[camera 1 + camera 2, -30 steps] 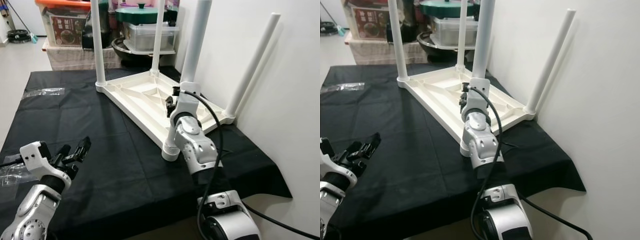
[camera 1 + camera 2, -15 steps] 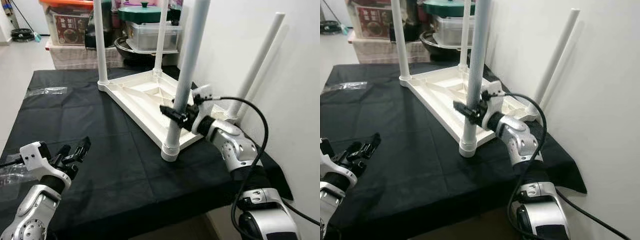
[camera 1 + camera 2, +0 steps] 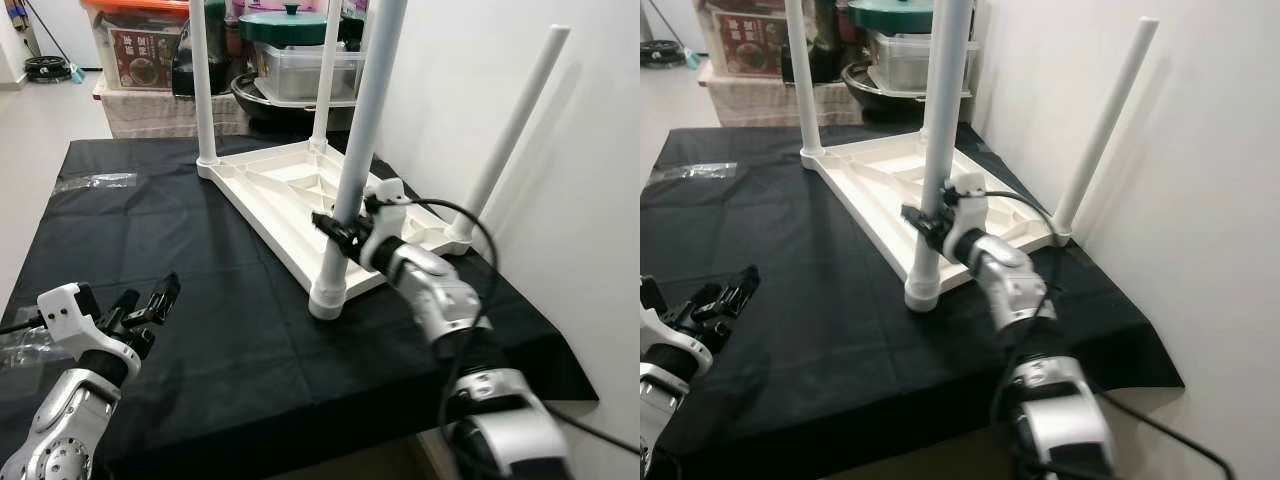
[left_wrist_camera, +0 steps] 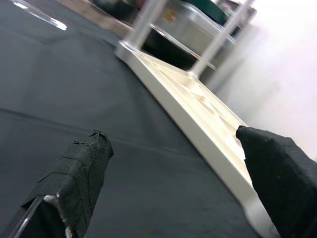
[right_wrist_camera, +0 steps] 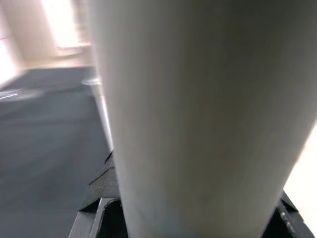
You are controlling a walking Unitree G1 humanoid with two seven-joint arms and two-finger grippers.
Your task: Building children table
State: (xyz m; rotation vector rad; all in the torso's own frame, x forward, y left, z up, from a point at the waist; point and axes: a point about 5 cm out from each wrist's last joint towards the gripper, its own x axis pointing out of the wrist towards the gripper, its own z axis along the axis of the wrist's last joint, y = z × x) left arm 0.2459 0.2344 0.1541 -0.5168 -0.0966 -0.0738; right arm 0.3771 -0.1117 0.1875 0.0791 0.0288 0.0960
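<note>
Right fingers [image 3: 332, 228] clamped round near table leg [image 3: 358, 150], left fingers [image 3: 150, 300] spread empty over black cloth [image 3: 200, 260], storage boxes [image 3: 140, 40] behind

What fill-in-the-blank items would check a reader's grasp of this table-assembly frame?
1. The right gripper is closed around a white table ____.
2. The white tabletop lies upside down on a ____ cloth.
3. The left gripper hovers with its fingers ____.
4. The number of legs standing on the tabletop is ____.

Missing words: leg; black; open; four
</note>
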